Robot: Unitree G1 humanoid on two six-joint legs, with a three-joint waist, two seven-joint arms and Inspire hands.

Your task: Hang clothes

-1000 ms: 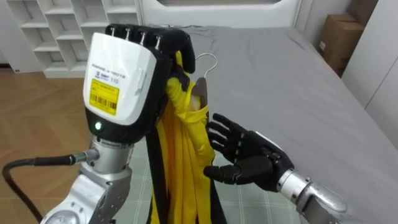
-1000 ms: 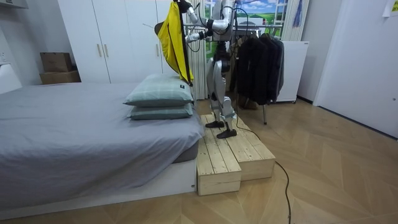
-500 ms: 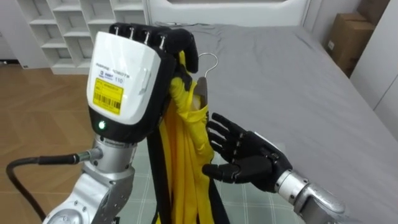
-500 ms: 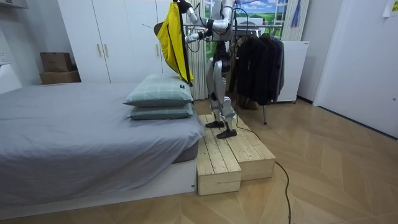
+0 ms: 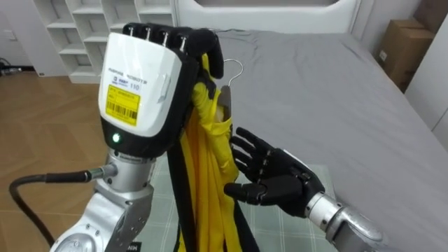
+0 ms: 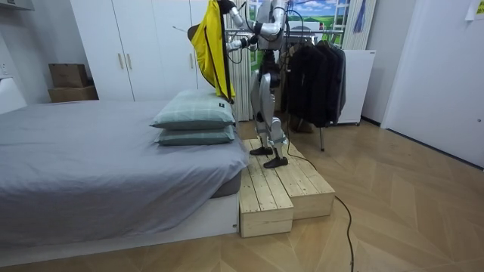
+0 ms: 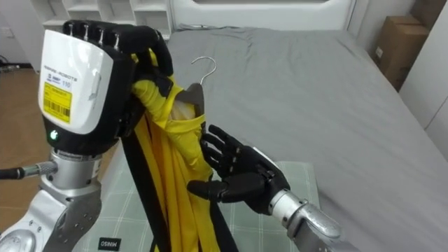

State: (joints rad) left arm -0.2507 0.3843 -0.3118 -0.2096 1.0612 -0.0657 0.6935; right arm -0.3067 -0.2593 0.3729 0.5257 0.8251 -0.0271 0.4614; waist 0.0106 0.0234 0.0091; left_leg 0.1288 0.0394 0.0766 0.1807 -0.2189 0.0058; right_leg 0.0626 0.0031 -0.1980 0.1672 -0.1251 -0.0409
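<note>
Bed [image 5: 315,91] below, our left hand [image 5: 150,77] grips the yellow garment [image 5: 206,161] on its hanger [image 5: 231,70], right hand [image 5: 269,178] open alongside; rack [image 6: 322,137] not yet reached.

The garment [image 5: 210,164] is yellow with black bands, the bed [image 5: 315,84] grey, the pillow [image 5: 276,227] pale-green checked.

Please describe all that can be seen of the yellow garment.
The yellow garment is thin cloth with black bands, bunched into long folds, hanging straight down from a hanger with a metal hook. The left hand is curled round its top; the open right hand is beside its folds.
</note>
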